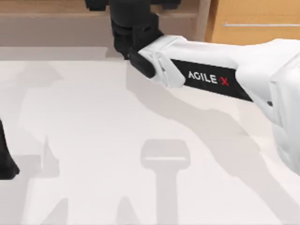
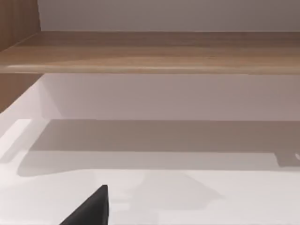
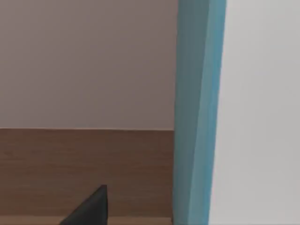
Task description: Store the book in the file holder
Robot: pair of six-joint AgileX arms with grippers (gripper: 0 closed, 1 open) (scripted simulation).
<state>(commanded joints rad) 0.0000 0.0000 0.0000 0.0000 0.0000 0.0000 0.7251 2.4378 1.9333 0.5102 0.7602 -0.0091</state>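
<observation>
Teal flat book edge, wooden shelf, white table

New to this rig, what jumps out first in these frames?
The right arm, white with AgileX lettering, stretches from the top view's right side across to the back edge of the white table. In the right wrist view, the teal-blue book stands close to the camera. The left gripper sits at the table's left edge.

My right arm reaches from the right side across the bench toward its far edge, ending at the wooden shelf behind the bench. In the right wrist view the book stands upright before a wooden panel. My left arm sits at the bench's left edge.
</observation>
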